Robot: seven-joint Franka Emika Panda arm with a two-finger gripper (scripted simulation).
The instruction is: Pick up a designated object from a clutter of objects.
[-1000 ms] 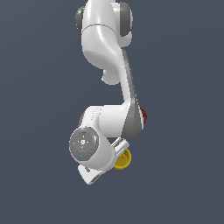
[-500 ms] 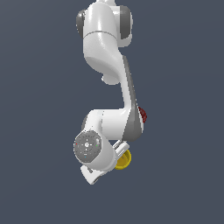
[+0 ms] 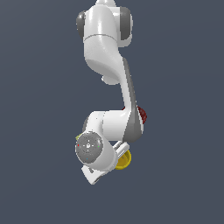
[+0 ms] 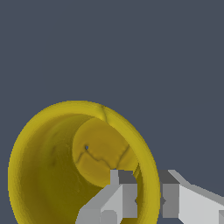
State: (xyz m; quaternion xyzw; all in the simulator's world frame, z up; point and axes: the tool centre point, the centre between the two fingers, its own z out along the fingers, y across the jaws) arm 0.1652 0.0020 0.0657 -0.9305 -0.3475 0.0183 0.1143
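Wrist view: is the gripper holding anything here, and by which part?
The gripper grips the yellow cup by its rim wall: one finger inside the opening, the other outside against the wall.

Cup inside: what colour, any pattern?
Cup: bright yellow, with thin dark crack-like lines on the inner base. Wrist view shows it best.

Yellow cup [image 4: 57,175]: matt, plastic-looking, dark crack-like lines across inner base. Gripper [image 4: 148,197] fingers [image 4: 124,192]: flat grey and white, hard, matt. Arm [image 3: 107,48]: smooth glossy white shell, grey joint caps. Dark red bowl [image 3: 142,115]: dull finish, ribbing hard to tell.
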